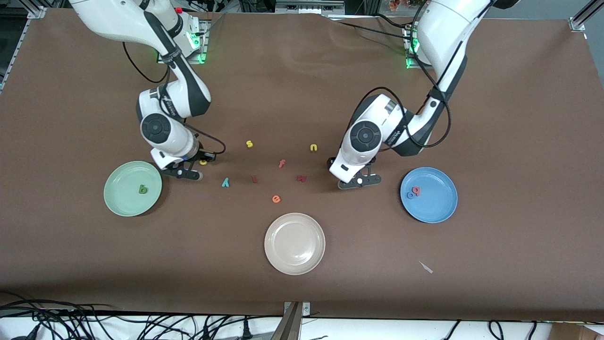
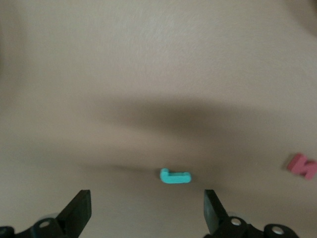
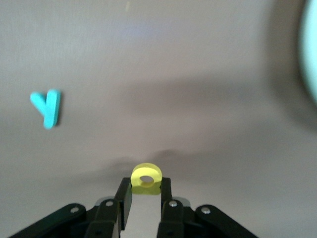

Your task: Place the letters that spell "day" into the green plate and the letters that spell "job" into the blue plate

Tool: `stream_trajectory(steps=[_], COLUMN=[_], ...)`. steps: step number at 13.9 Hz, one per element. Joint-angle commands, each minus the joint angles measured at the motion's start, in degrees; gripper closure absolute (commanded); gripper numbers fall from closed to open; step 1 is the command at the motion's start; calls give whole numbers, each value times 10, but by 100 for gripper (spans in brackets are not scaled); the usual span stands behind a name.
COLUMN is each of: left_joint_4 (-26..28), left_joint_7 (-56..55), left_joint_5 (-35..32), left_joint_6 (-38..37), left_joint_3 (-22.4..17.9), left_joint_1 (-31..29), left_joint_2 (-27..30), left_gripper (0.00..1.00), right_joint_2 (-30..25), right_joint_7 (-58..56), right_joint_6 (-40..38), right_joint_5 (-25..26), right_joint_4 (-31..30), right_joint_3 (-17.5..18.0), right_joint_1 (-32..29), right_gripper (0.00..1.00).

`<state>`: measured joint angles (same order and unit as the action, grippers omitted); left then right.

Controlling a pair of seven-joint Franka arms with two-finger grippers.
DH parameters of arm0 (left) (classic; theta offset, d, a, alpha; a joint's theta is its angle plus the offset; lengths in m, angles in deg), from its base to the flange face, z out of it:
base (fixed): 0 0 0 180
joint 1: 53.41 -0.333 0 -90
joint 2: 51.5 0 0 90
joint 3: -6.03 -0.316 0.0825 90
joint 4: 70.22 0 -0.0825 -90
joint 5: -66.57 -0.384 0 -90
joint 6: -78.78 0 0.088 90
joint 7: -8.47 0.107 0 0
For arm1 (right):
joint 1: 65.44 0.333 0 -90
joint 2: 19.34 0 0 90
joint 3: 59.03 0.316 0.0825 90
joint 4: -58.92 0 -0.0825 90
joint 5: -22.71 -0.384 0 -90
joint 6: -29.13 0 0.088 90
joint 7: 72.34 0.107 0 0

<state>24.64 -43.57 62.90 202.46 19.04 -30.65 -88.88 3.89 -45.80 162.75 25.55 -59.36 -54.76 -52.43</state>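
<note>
My right gripper is shut on the yellow a, low over the table beside the green plate. A dark green b lies in that plate. The teal y lies on the table nearby, toward the middle. My left gripper stands open and low beside the blue plate. The teal j lies flat just ahead of its fingertips; the hand hides it in the front view. In the blue plate lie a blue o and a salmon b.
Loose letters lie between the arms: a yellow s, a yellow n, a salmon f, two dark red letters and an orange e. A cream-white plate sits nearer the front camera.
</note>
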Motion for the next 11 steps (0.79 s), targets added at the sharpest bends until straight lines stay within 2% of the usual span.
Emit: stream_trajectory(steps=[1, 5, 9, 10, 11], left_joint_4=[6, 5, 5, 6, 7], left_joint_7=[-108, -294, -509, -565, -608], left_joint_5=[-6, -7, -6, -8, -8], left_joint_6=[24, 27, 27, 27, 29], left_joint_3=[0, 0, 0, 0, 0], left_joint_1=[7, 24, 35, 34, 33], left_joint_2=[-7, -20, -20, -20, -20], left_gripper=[0, 0, 0, 0, 0], right_joint_2=[2, 7, 36, 46, 54], right_joint_7=[-80, -202, -299, -318, -331], right_joint_6=[-31, -31, -30, -30, -31], right_joint_5=[14, 15, 16, 15, 15], right_joint_4=[30, 47, 84, 95, 104], right_joint_3=[-31, -89, -103, -103, -103], right_joint_1=[-5, -10, -47, -57, -62], right_gripper=[83, 83, 81, 75, 47])
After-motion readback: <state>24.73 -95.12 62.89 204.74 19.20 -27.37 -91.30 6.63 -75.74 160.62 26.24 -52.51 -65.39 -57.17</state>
